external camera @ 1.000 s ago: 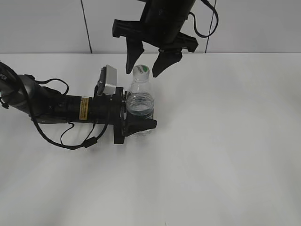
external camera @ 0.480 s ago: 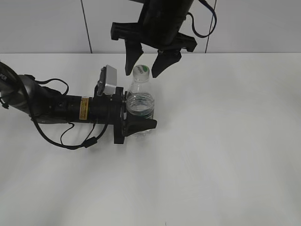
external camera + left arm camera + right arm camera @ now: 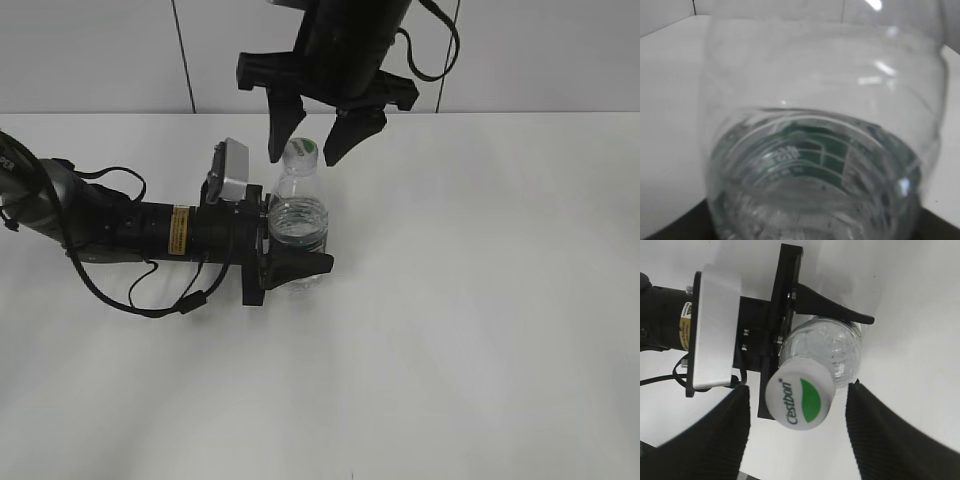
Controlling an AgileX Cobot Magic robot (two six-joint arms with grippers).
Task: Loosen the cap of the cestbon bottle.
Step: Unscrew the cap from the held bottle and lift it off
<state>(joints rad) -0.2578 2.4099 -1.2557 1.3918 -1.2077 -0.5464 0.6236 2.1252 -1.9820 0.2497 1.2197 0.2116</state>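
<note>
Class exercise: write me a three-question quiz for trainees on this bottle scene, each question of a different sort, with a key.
1. True or false: the right gripper is already shut on the cap.
2. Which gripper holds the bottle by its body? A. left B. right C. neither
3. Fill in: the bottle stands ____ on the table.

Key
1. False: its jaws stand open on either side of the cap, with gaps showing in the right wrist view.
2. A: the left gripper clamps the body from the side.
3. Upright.
</note>
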